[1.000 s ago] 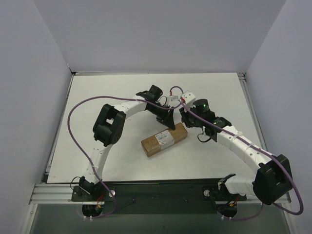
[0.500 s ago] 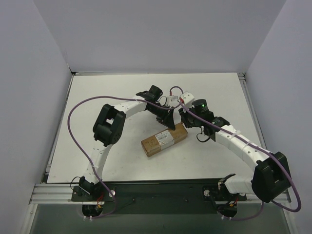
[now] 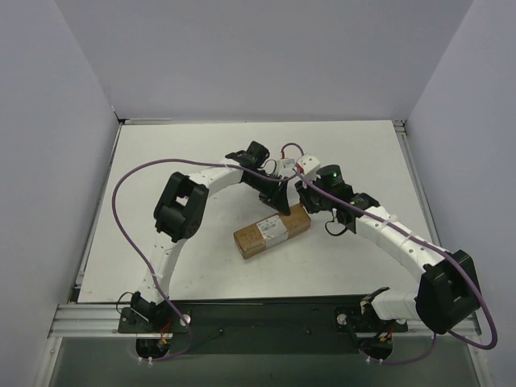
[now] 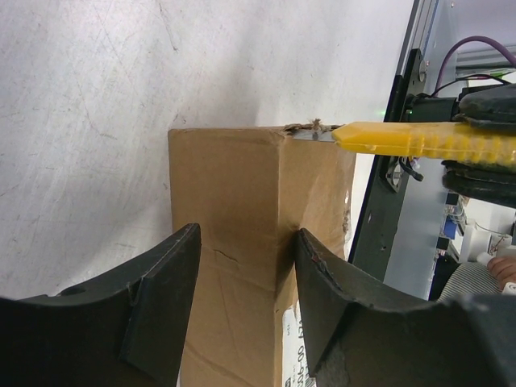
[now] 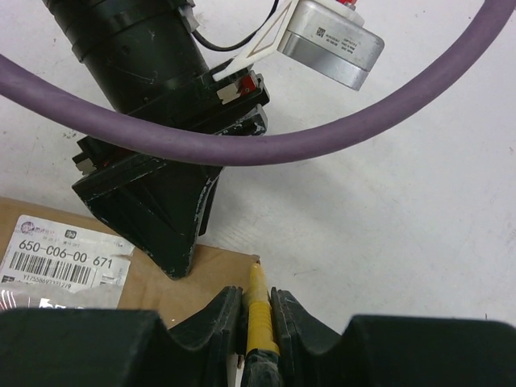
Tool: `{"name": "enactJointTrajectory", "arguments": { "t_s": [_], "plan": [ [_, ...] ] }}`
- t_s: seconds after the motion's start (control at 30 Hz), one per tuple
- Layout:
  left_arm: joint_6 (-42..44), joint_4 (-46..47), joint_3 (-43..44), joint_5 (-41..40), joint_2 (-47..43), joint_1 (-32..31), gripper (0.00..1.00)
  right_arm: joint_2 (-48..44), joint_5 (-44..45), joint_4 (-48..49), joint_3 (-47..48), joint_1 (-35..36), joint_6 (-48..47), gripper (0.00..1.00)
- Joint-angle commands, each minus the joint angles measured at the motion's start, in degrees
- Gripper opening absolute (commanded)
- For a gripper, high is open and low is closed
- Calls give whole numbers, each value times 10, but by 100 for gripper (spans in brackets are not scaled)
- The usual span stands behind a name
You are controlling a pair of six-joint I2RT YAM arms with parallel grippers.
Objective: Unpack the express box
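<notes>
1. A grey left wall [image 3: 48, 161] stands along the left edge of the tabletop [image 3: 161, 153]. More wall closes the far edge. A dark bar [image 3: 258, 318] carrying both arm bases runs along the near edge.
2. From the left edge to the middle lies a broad stretch of white surface. The left arm [image 3: 181, 205] and its purple cable [image 3: 121, 185] arc above it.
3. The express box [image 3: 262, 234] lies about mid-tabletop, a little toward the near edge. It sits slanted, its left end closer to the near edge and its right end turned toward the far right corner. Its white label [image 5: 64, 254] faces up.
4. The left claw [image 4: 246, 238] reaches down from the far side onto the box's right end. Its fingers [image 4: 153, 306] are spread, and their tips sit over the cardboard with the box's long top edge showing between them. How hard they press cannot be told.
5. The yellow knife [image 4: 419, 139] has its blade tip at the top corner of that right end, where the card is frayed.
6. The right claw [image 5: 256, 302] is pressed together on the knife's handle. It sits just off the box's right end, close beside the left claw.
7. Beyond it, white surface runs under the right arm [image 3: 395, 238] to the right edge, where the right wall [image 3: 476, 145] stands.
</notes>
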Motion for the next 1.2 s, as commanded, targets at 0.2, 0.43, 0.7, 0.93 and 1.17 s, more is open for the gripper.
{"name": "enactJointTrajectory", "arguments": {
  "t_s": [0.2, 0.43, 0.7, 0.93, 1.17],
  "plan": [
    [8, -5, -15, -88, 23, -8, 56, -59, -11, -146, 17, 9, 2, 0],
    [-18, 18, -15, -54, 23, -14, 46, -70, 27, -128, 7, 30, 33, 0],
    [-46, 21, -24, -34, 7, -6, 12, -26, 87, -87, 33, 52, 18, 0],
    [-87, 53, -34, -3, 1, 5, 0, 8, 127, -125, 69, 56, 80, 0],
    [-124, 75, -16, 4, 0, 10, 0, 21, 174, -219, 123, 62, 142, 0]
  ]
}}
